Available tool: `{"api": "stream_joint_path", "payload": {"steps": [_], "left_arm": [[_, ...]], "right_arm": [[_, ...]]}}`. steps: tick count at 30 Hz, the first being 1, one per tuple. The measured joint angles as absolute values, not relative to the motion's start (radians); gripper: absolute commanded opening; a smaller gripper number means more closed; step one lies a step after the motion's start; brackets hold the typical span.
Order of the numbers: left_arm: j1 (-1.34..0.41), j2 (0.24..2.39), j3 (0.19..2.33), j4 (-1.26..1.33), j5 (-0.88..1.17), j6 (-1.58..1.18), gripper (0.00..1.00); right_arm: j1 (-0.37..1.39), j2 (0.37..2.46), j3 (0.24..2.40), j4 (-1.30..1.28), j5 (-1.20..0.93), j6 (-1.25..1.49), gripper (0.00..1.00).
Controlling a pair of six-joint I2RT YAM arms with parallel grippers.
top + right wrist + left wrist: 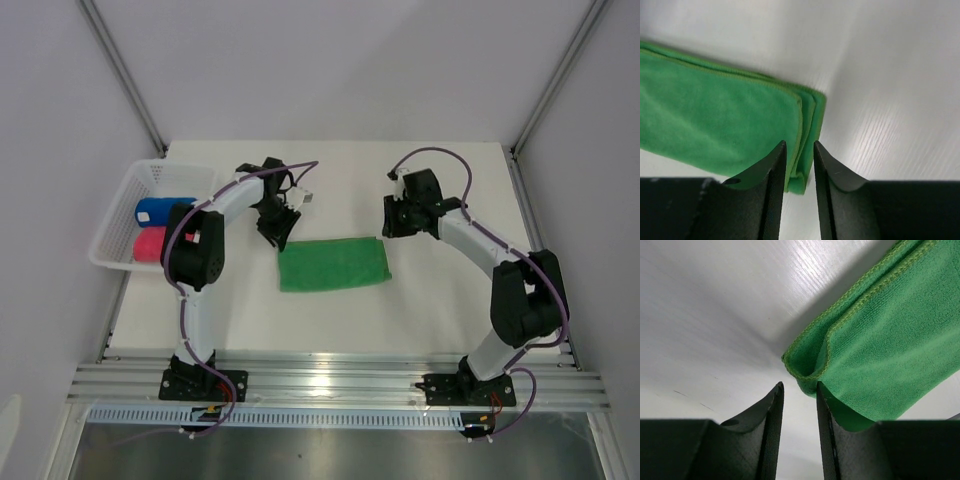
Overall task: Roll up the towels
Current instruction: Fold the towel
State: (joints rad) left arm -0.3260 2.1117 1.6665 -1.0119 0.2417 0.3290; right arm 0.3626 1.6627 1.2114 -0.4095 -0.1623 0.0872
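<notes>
Green towel is laid folded on the desk for rolling; left hand and right hand are held slightly parted, empty, near its ends. Blue towel and pink towel are stowed rolled in the basket.

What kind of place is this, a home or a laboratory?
Probably a robot laboratory cell: a white table inside grey walls, the left arm and right arm bolted to an aluminium rail, and a green towel and a mesh basket as props.
</notes>
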Motion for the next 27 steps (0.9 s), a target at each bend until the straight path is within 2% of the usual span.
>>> {"api": "stream_joint_path", "payload": {"steps": [7, 10, 11, 14, 18, 27], "left_arm": [[-0.322, 2.107, 1.650, -1.006, 0.238, 0.321, 0.36], [-0.316, 2.107, 1.649, -1.005, 0.234, 0.320, 0.36], [-0.313, 2.106, 1.649, -1.004, 0.233, 0.318, 0.36], [-0.303, 2.105, 1.649, -1.003, 0.221, 0.313, 0.36], [-0.297, 2.104, 1.646, -0.991, 0.204, 0.313, 0.36], [-0.296, 2.093, 1.630, -0.973, 0.186, 0.311, 0.35]], "right_arm": [[0.364, 1.615, 1.130, -0.466, -0.122, 0.211, 0.34], [0.379, 1.554, 1.084, -0.480, -0.097, 0.246, 0.26], [0.392, 1.529, 1.067, -0.483, -0.088, 0.256, 0.15], [0.442, 1.464, 1.013, -0.464, -0.110, 0.286, 0.00], [0.479, 1.464, 0.944, -0.402, -0.183, 0.339, 0.00], [0.447, 1.633, 0.929, -0.322, -0.234, 0.393, 0.00]]}}
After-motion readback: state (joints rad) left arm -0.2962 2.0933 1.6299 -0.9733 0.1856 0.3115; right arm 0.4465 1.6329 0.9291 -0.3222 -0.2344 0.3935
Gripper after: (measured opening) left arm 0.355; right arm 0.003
